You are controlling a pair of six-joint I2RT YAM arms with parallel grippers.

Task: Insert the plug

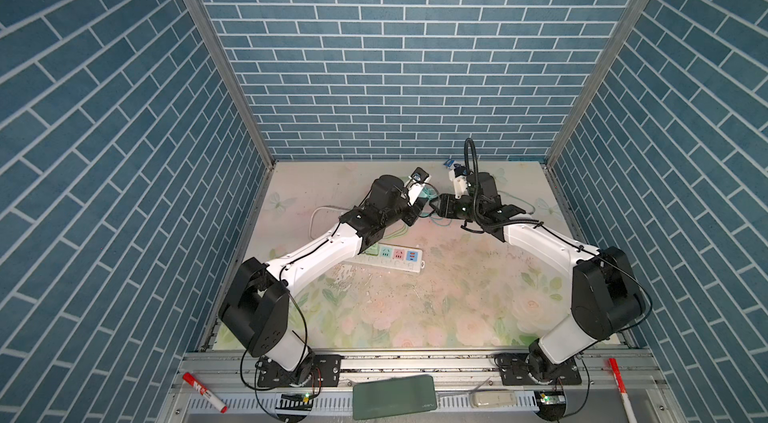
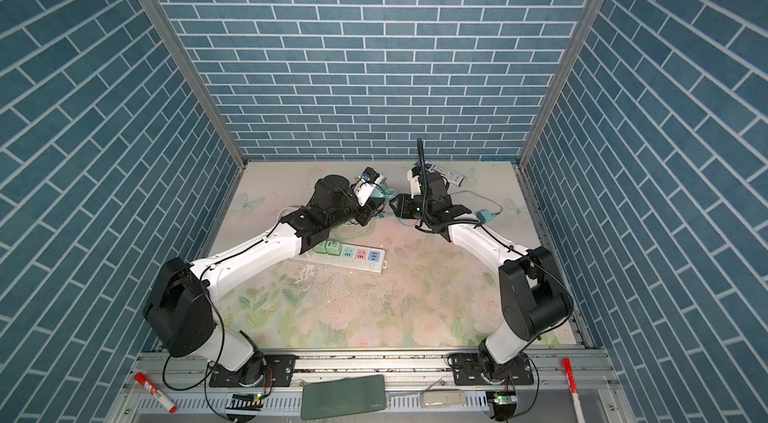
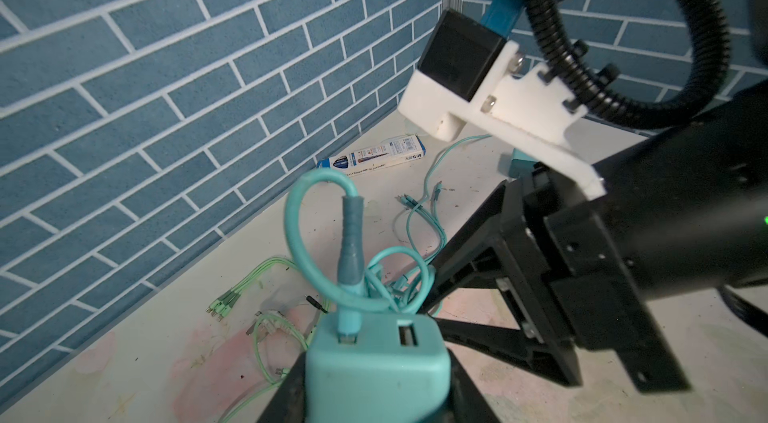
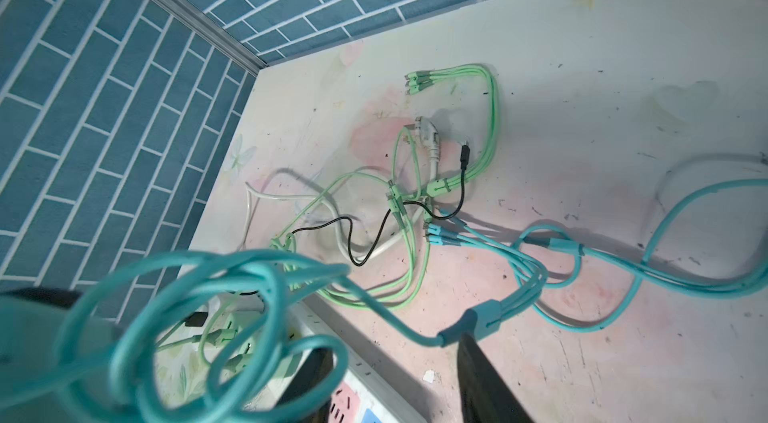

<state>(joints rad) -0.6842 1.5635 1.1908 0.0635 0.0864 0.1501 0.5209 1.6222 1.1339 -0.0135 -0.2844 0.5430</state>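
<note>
Two black fingers (image 3: 282,400) of the left gripper (image 3: 374,383) clamp the sides of the teal, rounded plastic charger plug (image 3: 376,354). It is held above the floral table (image 1: 457,296) with a teal cable (image 3: 351,234) seated in one of its two USB ports. Facing it, the right gripper (image 4: 395,358) has its fingers (image 4: 486,379) spread apart, tips just beside the plug's cable loops and gripping nothing visible. The white power strip with coloured sockets (image 1: 392,261) lies on the table nearer the arm bases, apart from the plug.
</note>
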